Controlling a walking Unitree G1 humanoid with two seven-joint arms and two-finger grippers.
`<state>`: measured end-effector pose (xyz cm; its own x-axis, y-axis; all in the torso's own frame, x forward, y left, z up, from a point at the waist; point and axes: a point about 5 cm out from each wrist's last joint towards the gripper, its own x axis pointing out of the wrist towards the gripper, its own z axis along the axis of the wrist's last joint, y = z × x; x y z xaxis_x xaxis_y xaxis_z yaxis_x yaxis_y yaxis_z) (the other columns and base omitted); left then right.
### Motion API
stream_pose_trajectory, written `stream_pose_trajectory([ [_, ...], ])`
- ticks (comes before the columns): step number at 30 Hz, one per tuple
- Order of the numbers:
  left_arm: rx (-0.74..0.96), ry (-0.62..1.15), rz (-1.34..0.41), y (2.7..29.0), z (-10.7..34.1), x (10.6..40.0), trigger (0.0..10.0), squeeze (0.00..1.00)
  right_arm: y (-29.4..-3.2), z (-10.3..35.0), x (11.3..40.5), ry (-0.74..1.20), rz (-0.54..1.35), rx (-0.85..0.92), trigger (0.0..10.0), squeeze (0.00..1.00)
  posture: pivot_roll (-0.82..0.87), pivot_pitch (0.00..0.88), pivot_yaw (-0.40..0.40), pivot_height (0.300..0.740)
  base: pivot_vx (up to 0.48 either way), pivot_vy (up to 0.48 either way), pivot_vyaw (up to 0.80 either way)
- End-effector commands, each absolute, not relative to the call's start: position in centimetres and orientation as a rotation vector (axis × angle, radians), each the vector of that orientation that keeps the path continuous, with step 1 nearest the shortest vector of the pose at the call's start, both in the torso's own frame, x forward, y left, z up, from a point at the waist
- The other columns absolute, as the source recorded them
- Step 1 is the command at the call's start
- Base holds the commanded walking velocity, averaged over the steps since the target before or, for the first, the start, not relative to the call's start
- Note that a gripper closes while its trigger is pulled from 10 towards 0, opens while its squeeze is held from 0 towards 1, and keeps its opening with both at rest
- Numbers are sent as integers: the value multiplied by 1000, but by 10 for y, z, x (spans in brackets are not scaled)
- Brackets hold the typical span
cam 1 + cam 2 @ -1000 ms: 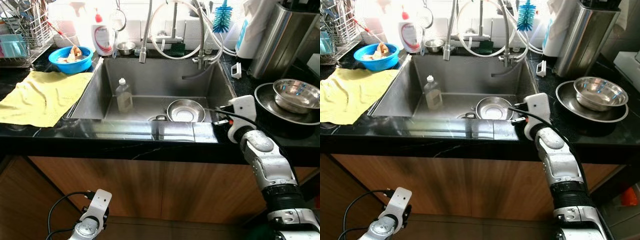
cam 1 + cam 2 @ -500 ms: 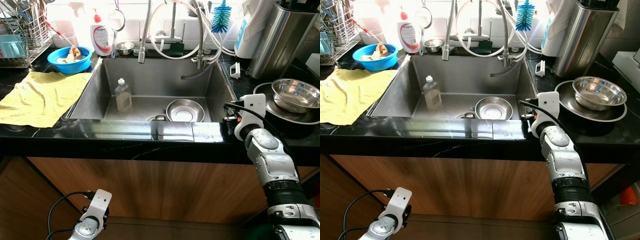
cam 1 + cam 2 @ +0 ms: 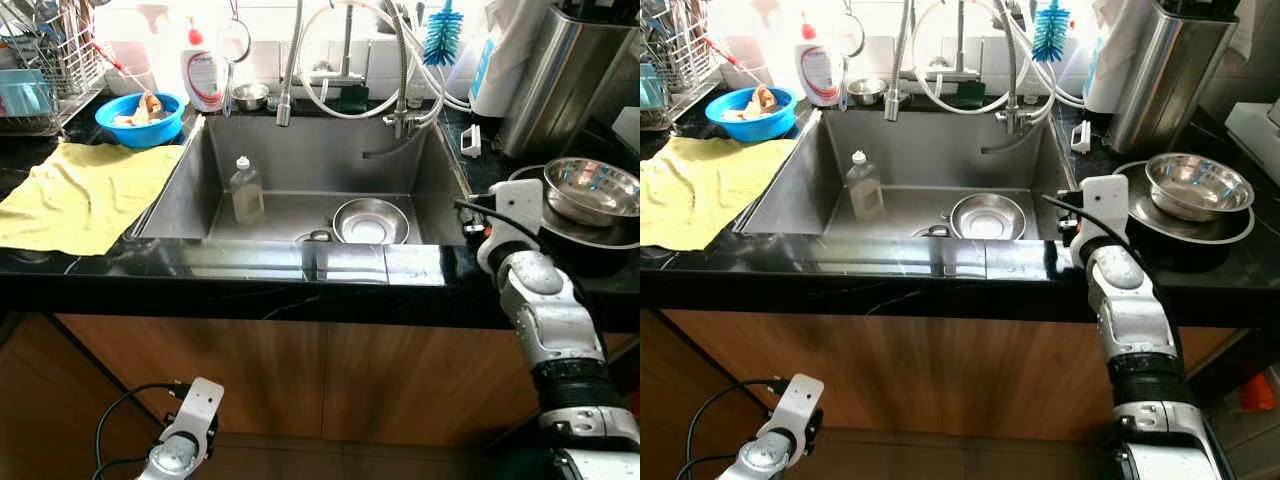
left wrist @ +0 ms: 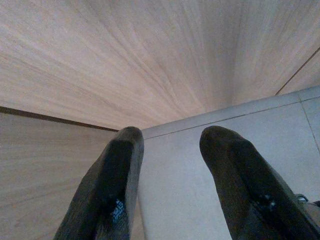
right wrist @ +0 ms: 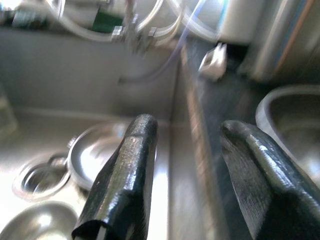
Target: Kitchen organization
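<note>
right gripper [image 5: 185, 150] shifted toward counter, open, sink [image 3: 300, 170] drain visible

— What colours sit on the worktop [image 3: 90, 262]?

— The worktop itself is glossy black. At its left edge lies a pale yellow cloth [image 3: 85, 192], and toward the back left corner stands a bright blue bowl [image 3: 140, 118]. Beside that, a white bottle [image 3: 203, 70] with a red cap and a red label.

— And the sink [image 3: 310, 160]?

— Dull silver-grey steel, holding a clear, faintly yellowish bottle [image 3: 247, 190] with a white cap and a shiny silver dish [image 3: 370, 220]. Behind the taps, a turquoise-blue brush [image 3: 442, 35] and a dark green sponge [image 3: 351, 98].

— The right edge?

— A polished silver bowl [image 3: 592, 188] on a darker grey pan [image 3: 1185, 225].

— Below?

— Warm orange-brown wood-grain cabinet fronts [image 3: 300, 375]; the floor [image 4: 200, 190] is pale grey.
</note>
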<state>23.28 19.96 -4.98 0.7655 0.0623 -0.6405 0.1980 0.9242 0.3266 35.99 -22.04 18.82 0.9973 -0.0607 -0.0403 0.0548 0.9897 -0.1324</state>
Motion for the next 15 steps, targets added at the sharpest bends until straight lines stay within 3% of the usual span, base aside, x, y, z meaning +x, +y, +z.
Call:
stream_pose_trajectory([
  [1, 405, 728, -72, 203, -53, 228, 10000, 0, -226, 213, 360, -39, -96, -133, 10000, 0, -41, 0, 11, 740, 0, 0, 0],
  [9, 403, 730, -71, 202, -53, 228, 10000, 0, -237, 233, 355, -104, -160, -105, 10000, 0, -47, 0, 13, 740, 0, 0, 0],
  [15, 403, 731, -72, 203, -53, 229, 10000, 0, -252, 241, 348, -97, -252, -220, 10000, 0, -50, 0, 17, 740, 0, 0, 0],
])
